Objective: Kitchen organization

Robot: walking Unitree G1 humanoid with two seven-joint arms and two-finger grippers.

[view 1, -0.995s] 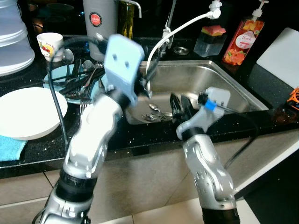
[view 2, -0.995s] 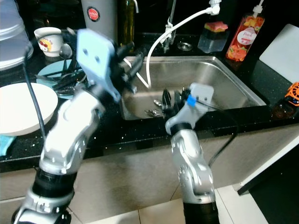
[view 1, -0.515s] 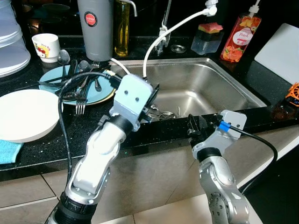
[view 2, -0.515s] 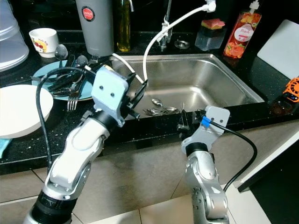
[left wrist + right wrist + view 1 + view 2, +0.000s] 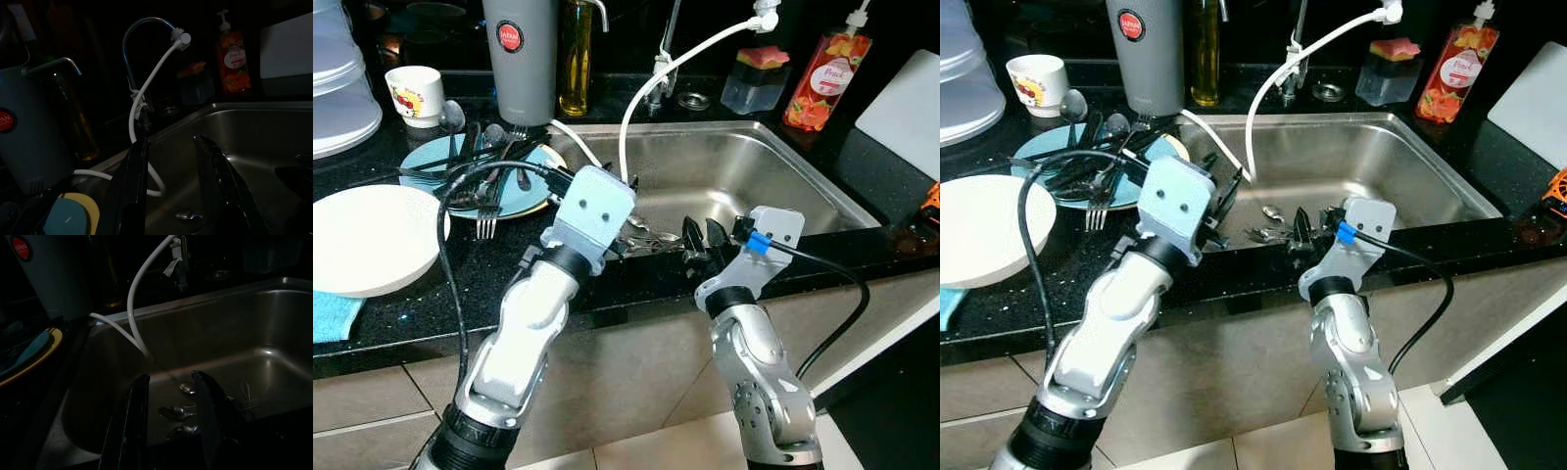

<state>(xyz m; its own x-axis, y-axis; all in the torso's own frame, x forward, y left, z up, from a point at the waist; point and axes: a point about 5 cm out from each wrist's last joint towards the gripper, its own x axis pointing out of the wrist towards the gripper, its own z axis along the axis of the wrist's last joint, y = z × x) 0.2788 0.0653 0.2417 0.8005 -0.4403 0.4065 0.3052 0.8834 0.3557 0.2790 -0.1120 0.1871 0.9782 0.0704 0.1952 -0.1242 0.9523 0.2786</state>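
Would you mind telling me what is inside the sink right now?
Spoons and a fork lie on the sink floor, and a white hose hangs in. The left claw and right claw cover part of the cutlery.

My 2 arms are shiny silver with black joint rings, each wrist has a pale blue-grey camera box, black cables looping off, blue clip on the right one.

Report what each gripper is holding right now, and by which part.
Nothing is held. The left gripper and the right gripper are both open with empty gaps, poised at the sink's front edge above the spoons lying in the basin.
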